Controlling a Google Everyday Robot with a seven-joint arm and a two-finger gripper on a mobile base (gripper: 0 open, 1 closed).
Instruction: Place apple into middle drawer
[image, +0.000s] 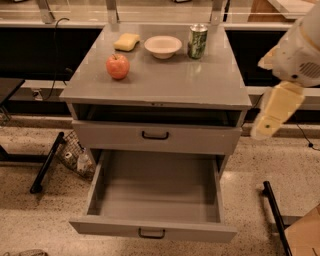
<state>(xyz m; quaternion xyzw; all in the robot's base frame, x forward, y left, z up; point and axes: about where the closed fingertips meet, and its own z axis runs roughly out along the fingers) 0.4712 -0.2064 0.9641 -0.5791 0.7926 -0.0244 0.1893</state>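
The grey bench (165, 80) fills the middle of the view and carries everything small. Below it the middle drawer (157, 195) stands pulled well out, its floor bare, ready to receive. The upper drawer (200, 141) above it is closed, with a dark slot between it and the bench top.

The robot's arm (300, 55) comes in from the right edge, and the tool (274, 114) hangs off the bench's right side, above the level of the bench top and well apart from the apple. It is wide open, and it carries nothing.

On the bench, a white bowl (163, 46) sits at the back centre, a green can (197, 41) just to its right and a yellow sponge (127, 41) to its left. The apple (117, 66) stands alone nearer the front left, stem up.

The step in hand looks like the reach. The tool should probably stay above the bench edge, cross leftward in front of the can and bowl, and come down on the apple from above, centred, since a round fruit will likely roll if nudged off-centre.

Most of the arm is cut off by the frame. The upper drawer's contents are hidden, and the clutter on the floor left of the cabinet is hard to make out.
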